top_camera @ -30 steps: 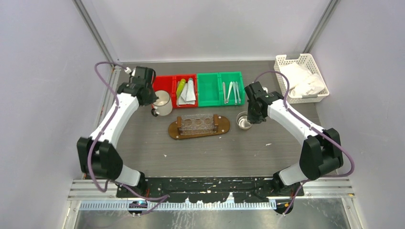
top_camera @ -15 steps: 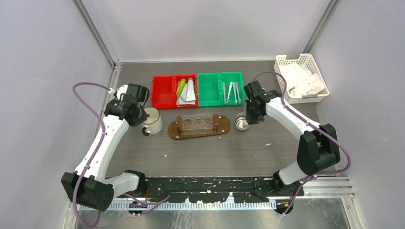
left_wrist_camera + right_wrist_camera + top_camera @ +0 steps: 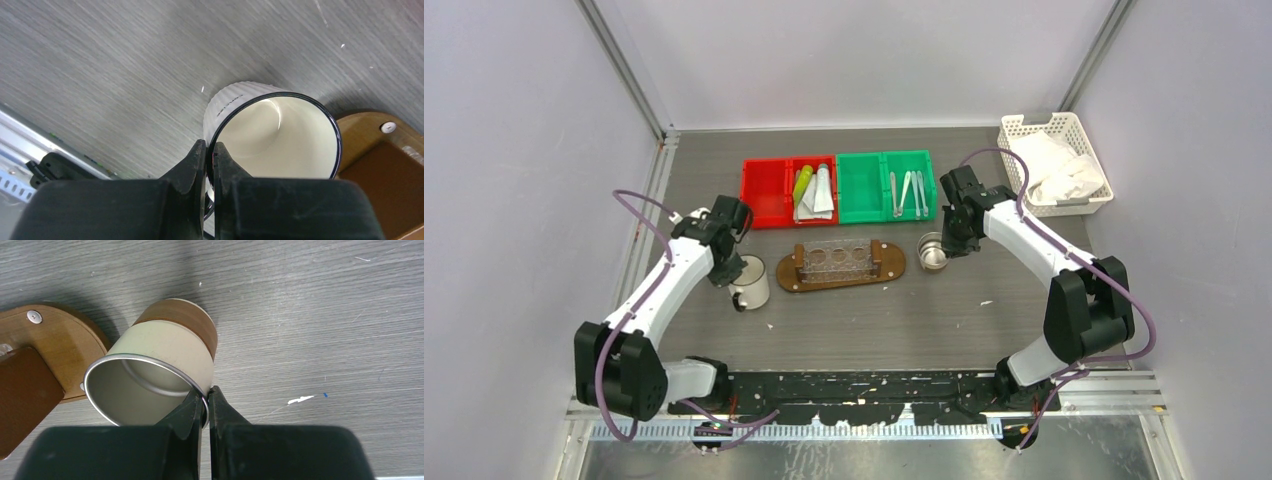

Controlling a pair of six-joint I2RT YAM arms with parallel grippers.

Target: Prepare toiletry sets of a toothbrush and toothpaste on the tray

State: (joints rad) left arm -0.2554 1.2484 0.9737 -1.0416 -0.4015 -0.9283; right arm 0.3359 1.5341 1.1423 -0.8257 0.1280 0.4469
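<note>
**While both grippers pinch cup rims, toothbrushes and tubes lie in the far bins**

Where the dark grey wood-grain tabletop [image 3: 874,320] has its middle, an oval brown wooden tray [image 3: 894,262] lies with its long side along the near edge and carries a clear plastic three-hole holder [image 3: 834,259]. The left gripper [image 3: 210,150] is clamped on the black-edged rim of a white ribbed mug [image 3: 235,105], one finger inside and one outside. This mug hangs in the air just beside the tray's left end. The right gripper [image 3: 206,400] is likewise closed on the thin rim of a metal cup with a beige wall and a brown base band [image 3: 170,347], just beside the tray's right end. Whether either cup touches the tray cannot be told.

Behind the tray, toward the far edge, a red plastic two-compartment bin [image 3: 764,190] holds in its right compartment a yellow-green tapered tube [image 3: 802,184] and whitish tubes [image 3: 821,192]. Touching it on the right, a green plastic two-compartment bin [image 3: 864,185] holds slim silvery-white toothbrushes [image 3: 908,192] in its right compartment. The right arm's wrist hangs just beside that bin's right wall.

At the far right corner sits a white lattice basket [image 3: 1022,130] with crumpled white material [image 3: 1054,170] inside.
</note>
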